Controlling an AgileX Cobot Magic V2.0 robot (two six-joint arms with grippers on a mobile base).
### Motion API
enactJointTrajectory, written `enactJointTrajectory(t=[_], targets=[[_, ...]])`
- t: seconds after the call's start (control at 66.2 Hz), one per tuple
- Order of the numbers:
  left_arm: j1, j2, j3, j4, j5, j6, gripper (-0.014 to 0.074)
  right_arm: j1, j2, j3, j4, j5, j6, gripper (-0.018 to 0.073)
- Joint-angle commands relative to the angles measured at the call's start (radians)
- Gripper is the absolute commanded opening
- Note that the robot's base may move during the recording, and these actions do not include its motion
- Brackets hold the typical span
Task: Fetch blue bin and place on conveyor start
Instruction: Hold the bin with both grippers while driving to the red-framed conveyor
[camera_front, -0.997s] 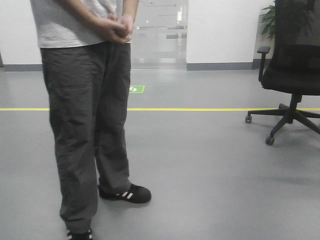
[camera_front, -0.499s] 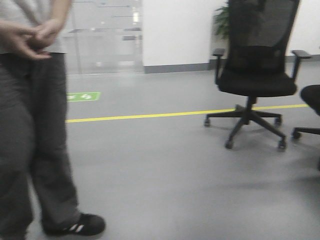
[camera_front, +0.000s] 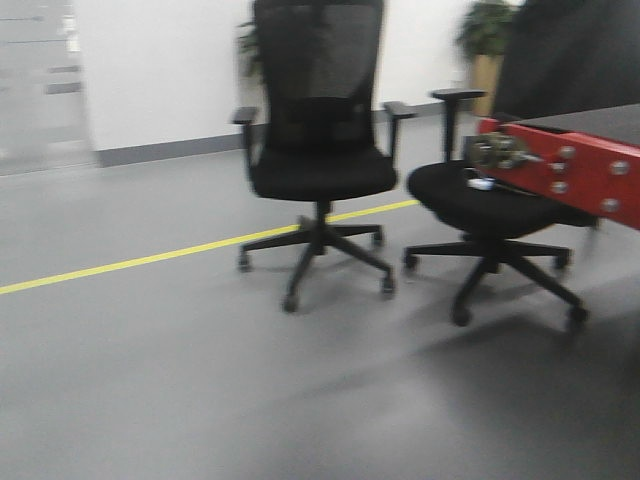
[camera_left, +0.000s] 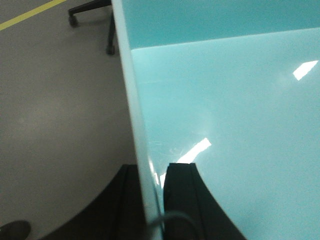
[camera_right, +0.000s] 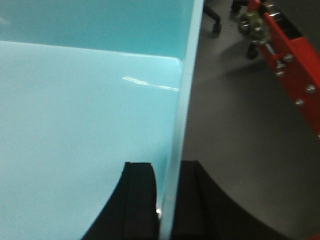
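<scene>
Pretty blurry shot, mostly grey floor (camera_front: 200, 390). A black mesh-back office chair (camera_front: 320, 165) sits around 12 o'clock, and a second black chair (camera_front: 478, 200) is just beside it at 2 o'clock. The conveyor start (camera_front: 585, 172), red edge with bolts, pokes in at 3 o'clock, overlapping that second chair's seat. A yellow line (camera_front: 150, 258) runs across the floor from 9 o'clock. There's a plant (camera_front: 487, 30) by the white wall (camera_front: 160, 70) at 1 o'clock.
</scene>
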Motion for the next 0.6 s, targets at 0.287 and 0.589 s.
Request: enactJointTrajectory(t=[0.287, 0.589], targets=[[-0.005, -0.022, -0.010, 0.074, -0.034, 0.014, -0.0111, -0.004, -0.011, -0.004, -0.030, -0.032, -0.016, -0.0153], [-0.005, -0.022, -0.010, 0.079, -0.034, 0.014, -0.0111, -0.004, -0.011, -0.004, -0.030, -0.032, -0.016, -0.0153]])
